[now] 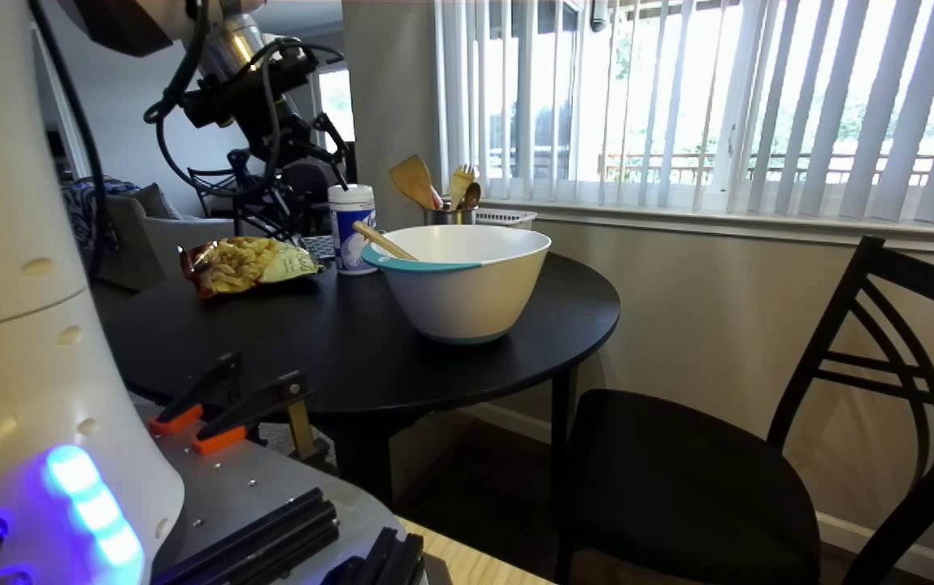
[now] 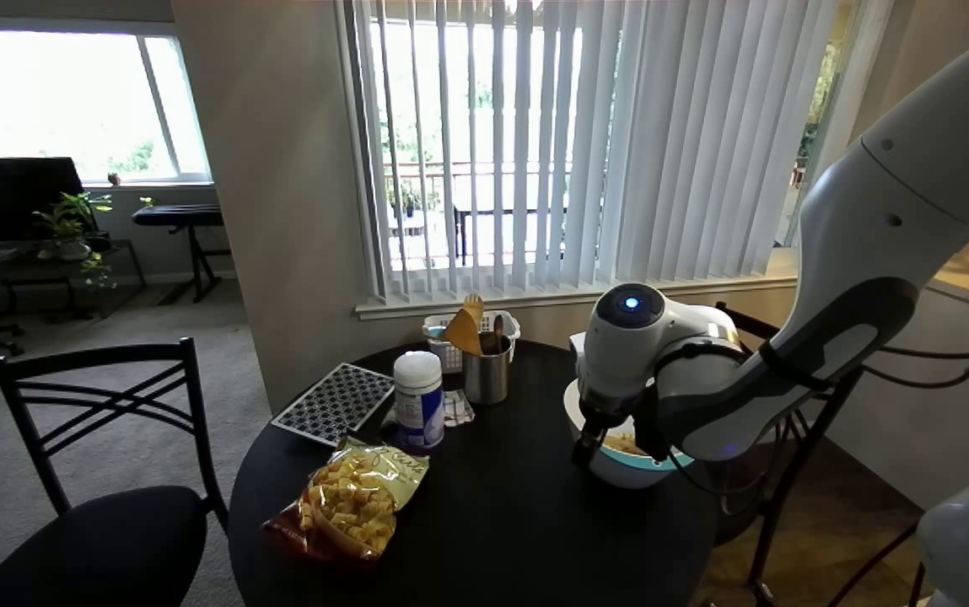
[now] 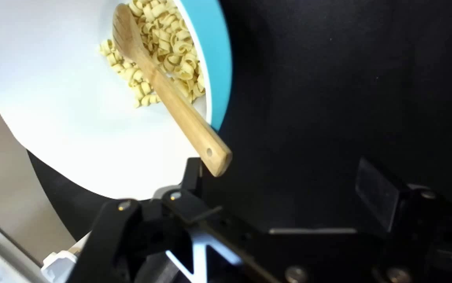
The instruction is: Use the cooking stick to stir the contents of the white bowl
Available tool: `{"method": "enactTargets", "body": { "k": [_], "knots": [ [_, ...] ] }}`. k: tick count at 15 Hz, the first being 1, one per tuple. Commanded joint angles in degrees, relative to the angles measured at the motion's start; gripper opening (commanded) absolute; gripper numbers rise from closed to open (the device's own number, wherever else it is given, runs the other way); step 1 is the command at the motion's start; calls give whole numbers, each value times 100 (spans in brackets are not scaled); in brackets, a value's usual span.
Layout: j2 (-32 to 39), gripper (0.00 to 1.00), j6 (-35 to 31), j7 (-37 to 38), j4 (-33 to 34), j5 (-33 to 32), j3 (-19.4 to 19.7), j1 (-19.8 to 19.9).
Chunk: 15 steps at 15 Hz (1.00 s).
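Now my gripper hangs spread with nothing in its grasp, near the cooking stick.
The stick lies in the white bowl, head on the pasta, handle jutting past the teal rim, presumably so I can pinch that end to stir; whether a fingertip touches it, I can't tell. I count one bowl, one stick and, in both exterior views, one snack bag, one canister; pasta pieces beyond counting.
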State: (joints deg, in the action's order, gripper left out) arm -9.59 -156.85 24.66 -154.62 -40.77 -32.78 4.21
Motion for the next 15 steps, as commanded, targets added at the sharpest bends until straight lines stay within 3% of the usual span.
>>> {"method": "enactTargets", "body": {
  "k": [1, 6, 10, 11, 15],
  "knots": [
    [117, 100, 376, 508, 211, -795, -254, 193],
    [677, 100, 1037, 1860, 641, -2480, -538, 350],
    [1479, 100, 1653, 2589, 1062, -3310, -529, 249],
    [1636, 100, 1802, 2678, 1143, -3414, 195, -484],
    [2115, 100, 2024, 2938, 1419, -3503, 1029, -1225]
  ]
}}
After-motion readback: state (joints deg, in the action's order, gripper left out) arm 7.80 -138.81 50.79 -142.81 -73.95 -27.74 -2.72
